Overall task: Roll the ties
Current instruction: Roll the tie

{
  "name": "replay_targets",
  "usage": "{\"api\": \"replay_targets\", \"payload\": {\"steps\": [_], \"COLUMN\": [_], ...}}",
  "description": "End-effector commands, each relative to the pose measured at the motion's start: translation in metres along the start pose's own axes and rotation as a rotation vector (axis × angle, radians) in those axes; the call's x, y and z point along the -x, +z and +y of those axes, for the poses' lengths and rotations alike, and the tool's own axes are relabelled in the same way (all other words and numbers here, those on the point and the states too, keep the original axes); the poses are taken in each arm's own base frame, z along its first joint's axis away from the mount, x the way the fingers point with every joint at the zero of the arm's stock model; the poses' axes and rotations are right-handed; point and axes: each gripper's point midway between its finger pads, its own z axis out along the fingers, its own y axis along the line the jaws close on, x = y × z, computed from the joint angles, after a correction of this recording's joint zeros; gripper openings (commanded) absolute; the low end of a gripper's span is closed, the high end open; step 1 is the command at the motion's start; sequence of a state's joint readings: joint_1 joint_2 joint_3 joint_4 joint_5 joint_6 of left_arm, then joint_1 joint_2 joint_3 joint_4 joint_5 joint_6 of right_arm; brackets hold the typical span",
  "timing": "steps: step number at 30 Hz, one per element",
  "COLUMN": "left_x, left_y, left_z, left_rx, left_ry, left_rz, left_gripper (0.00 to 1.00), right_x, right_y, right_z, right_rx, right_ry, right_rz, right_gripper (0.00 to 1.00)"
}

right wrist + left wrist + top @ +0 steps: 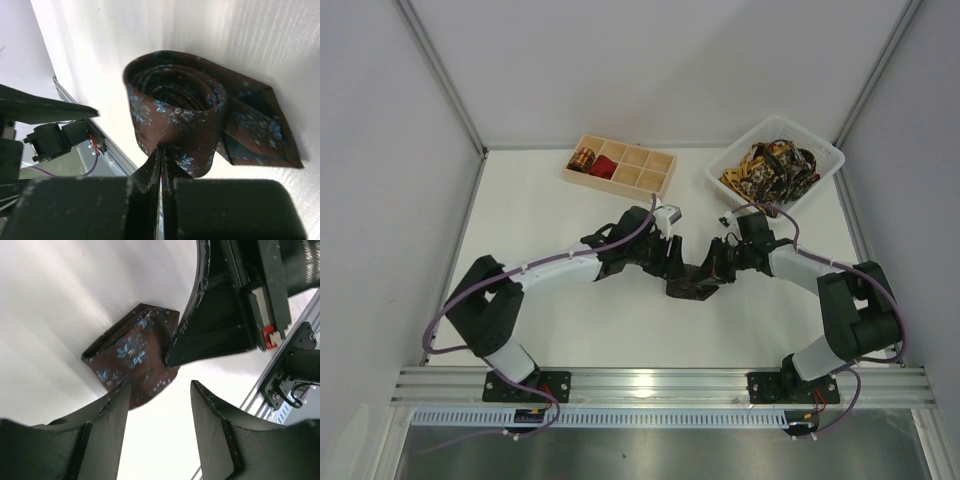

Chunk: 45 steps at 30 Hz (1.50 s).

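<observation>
Brown tie [172,117] lies coiled at the centre of the bench [560,320], pointed tail loose. The right gripper [160,156] is pinched closed on its wall, and the left gripper [160,387] hangs open beside it. Rolling looks nearly done; next, carry the coil to the far tray [645,180].

A smooth white tabletop [570,330] sits inside plain pale grey panel walls [380,150], joined at the corners by slim silver metal struts [440,75]. A ribbed aluminium rail [660,383] runs along its near edge. Light falls soft and even.
</observation>
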State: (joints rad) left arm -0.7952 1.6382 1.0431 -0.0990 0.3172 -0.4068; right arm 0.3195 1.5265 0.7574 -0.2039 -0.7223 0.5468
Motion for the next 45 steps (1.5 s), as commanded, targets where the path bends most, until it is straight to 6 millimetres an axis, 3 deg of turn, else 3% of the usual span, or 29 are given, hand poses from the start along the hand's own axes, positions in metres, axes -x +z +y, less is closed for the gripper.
{"api": "replay_targets", "payload": {"steps": [1,5,6,10,16,22,31,45], "left_x": [0.006,-0.003,-0.013,-0.02,-0.011,-0.015,-0.01,-0.004], "left_y": [-0.019,-0.025,-0.024,-0.018,-0.006,0.003,0.026,0.019], "left_z": [0.007,0.023,0.024,0.031,0.03,0.052,0.056,0.053], "left_rx": [0.022,0.004,-0.021,-0.059,-0.146,-0.096,-0.135,-0.111], "left_ry": [0.01,-0.057,-0.074,-0.11,-0.109,-0.134,-0.106,-0.239], "left_rz": [-0.044,-0.041,-0.018,0.005,-0.026,-0.034,-0.027,-0.088], "left_gripper": [0.58,0.64,0.65,0.66,0.72,0.75,0.78,0.82], "right_x": [0.006,0.004,0.003,0.004,0.009,0.018,0.029,0.039], "right_y": [0.004,0.005,0.006,0.011,0.013,0.01,0.009,0.01], "right_z": [0.0,-0.008,-0.012,-0.017,-0.016,-0.015,-0.008,-0.001], "right_rx": [0.005,-0.023,-0.031,-0.036,-0.031,-0.015,-0.007,0.005], "right_ry": [-0.02,-0.023,-0.023,-0.014,-0.014,-0.009,-0.018,-0.019], "right_rz": [-0.015,-0.018,-0.018,-0.015,-0.013,-0.022,-0.026,-0.034], "right_gripper": [0.01,0.01,0.01,0.01,0.01,0.01,0.01,0.01]}}
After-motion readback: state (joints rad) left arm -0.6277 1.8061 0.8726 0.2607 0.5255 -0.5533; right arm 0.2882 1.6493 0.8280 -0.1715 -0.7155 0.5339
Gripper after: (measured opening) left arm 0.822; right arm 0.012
